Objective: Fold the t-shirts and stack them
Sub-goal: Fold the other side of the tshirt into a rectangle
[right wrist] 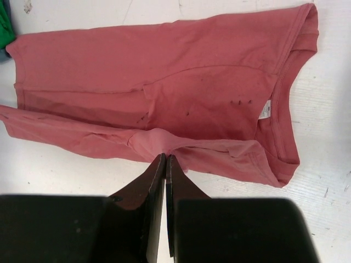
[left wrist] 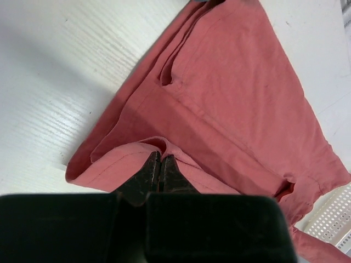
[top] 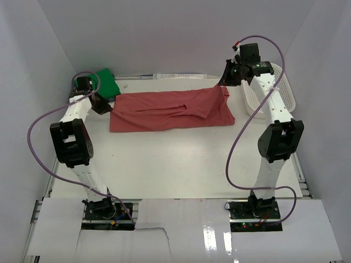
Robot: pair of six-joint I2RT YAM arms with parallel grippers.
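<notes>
A dusty brick-red t-shirt (top: 170, 109) lies partly folded lengthwise across the far half of the table, collar toward the right. At the shirt's left end, my left gripper (top: 104, 104) is shut on a raised fold of red cloth (left wrist: 160, 156). My right gripper (top: 225, 81) is at the far right corner, shut on a pinched-up edge of the same shirt (right wrist: 165, 156). In the right wrist view the red shirt (right wrist: 164, 82) shows its collar and label on the right. A bright green t-shirt (top: 107, 82) lies folded on a stack at the far left, just behind the left gripper.
A white plastic lattice basket (top: 274, 93) stands at the right edge of the table behind the right arm, and its corner (left wrist: 329, 219) shows in the left wrist view. White walls close in the table on three sides. Cables loop beside both arms.
</notes>
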